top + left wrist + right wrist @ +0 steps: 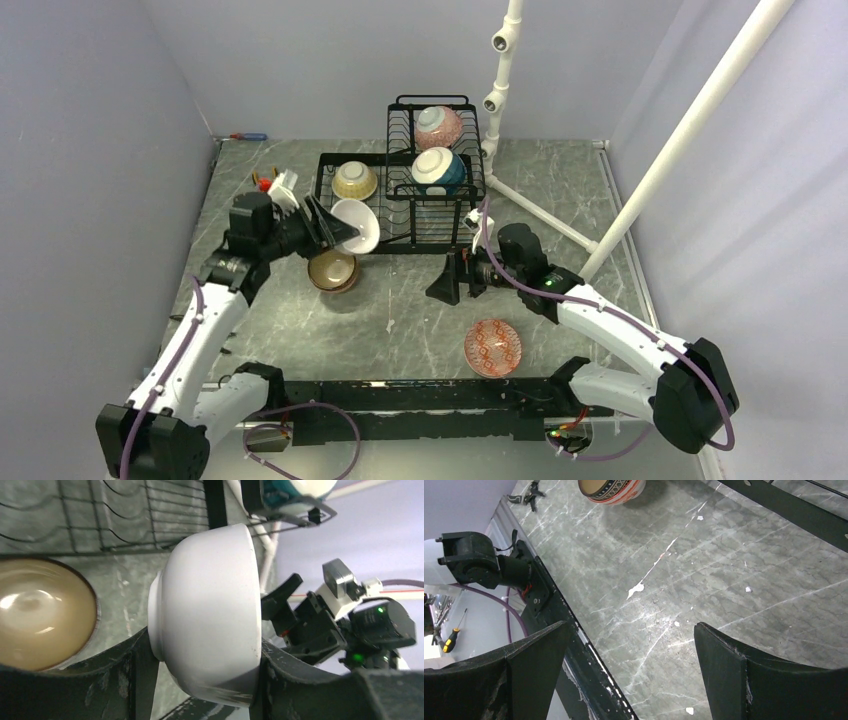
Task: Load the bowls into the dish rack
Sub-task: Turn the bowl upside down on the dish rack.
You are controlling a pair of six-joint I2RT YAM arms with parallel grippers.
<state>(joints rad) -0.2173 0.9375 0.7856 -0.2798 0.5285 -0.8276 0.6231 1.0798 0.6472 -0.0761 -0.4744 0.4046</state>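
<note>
Our left gripper (338, 232) clamps a white bowl (357, 224) on edge at the near-left corner of the dish rack (322, 180), above a brown bowl (332, 271). A cream bowl (355, 180) sits just behind in the rack. Our right gripper (453, 279) gapes empty over the table (420, 320), near a red-patterned bowl (493, 347).

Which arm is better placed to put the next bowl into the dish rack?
Left: the left gripper holds a white bowl beside the dish rack; the right gripper is open and empty.
</note>
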